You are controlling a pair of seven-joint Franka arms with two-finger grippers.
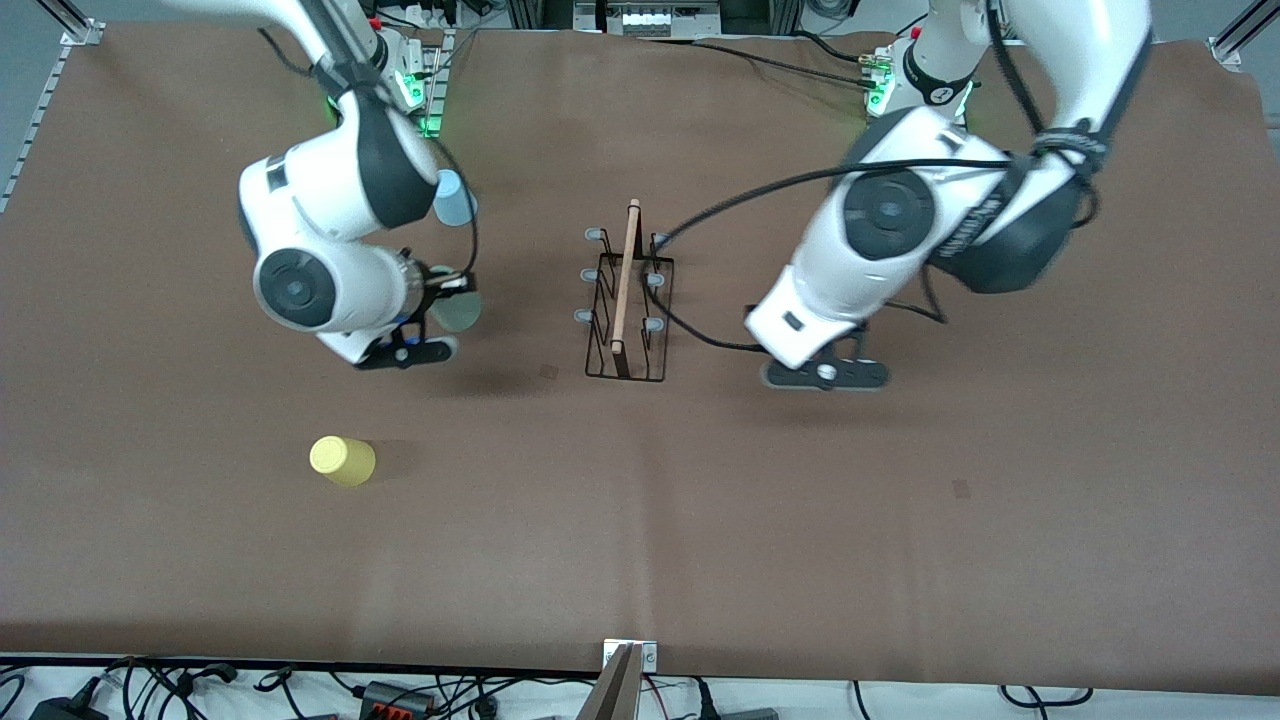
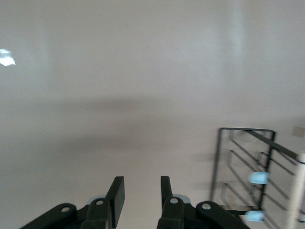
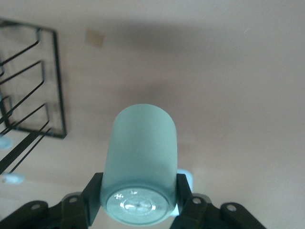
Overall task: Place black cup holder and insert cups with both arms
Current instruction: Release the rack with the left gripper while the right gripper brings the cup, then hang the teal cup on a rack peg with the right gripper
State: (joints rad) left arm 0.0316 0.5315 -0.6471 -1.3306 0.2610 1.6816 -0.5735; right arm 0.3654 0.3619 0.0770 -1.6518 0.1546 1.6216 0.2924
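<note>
The black cup holder (image 1: pixel 628 300) stands upright in the middle of the table, its wooden handle on top; part of it also shows as a wire frame (image 2: pixel 248 171) (image 3: pixel 33 86) in both wrist views. My right gripper (image 3: pixel 138 191) is shut on the pale mint green cup (image 3: pixel 140 157) (image 1: pixel 458 310), held above the table beside the holder, toward the right arm's end. My left gripper (image 2: pixel 141 193) hangs open and empty over bare table beside the holder, toward the left arm's end. A light blue cup (image 1: pixel 455 197) stands partly hidden by the right arm. A yellow cup (image 1: pixel 343 461) sits nearer the front camera.
Brown paper covers the table (image 1: pixel 900 520). A black cable (image 1: pixel 700 335) from the left arm hangs in a loop in the air, in front of the holder's edge in the front view. More cables and plugs (image 1: pixel 400 695) lie along the table's front edge.
</note>
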